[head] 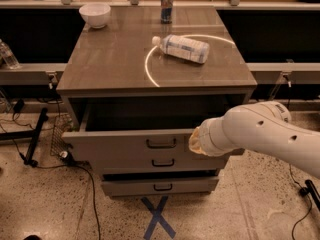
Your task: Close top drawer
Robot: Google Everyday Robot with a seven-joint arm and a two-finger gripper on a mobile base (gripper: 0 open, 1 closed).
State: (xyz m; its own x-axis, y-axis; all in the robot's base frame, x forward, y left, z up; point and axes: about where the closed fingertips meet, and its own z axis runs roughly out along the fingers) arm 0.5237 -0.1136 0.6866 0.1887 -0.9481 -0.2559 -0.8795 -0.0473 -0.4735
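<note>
The top drawer of the grey cabinet stands pulled out, its dark boxy inside showing under the cabinet top. Its small black bar handle is at the centre of the front panel. My white arm reaches in from the right. My gripper is at the drawer's front panel, just right of the handle, and seems pressed against it. The arm's end hides the contact.
Two shorter drawers sit below, the lowest slightly out. On the cabinet top lie a plastic bottle, a white bowl and a can. Cables and a blue tape cross are on the floor.
</note>
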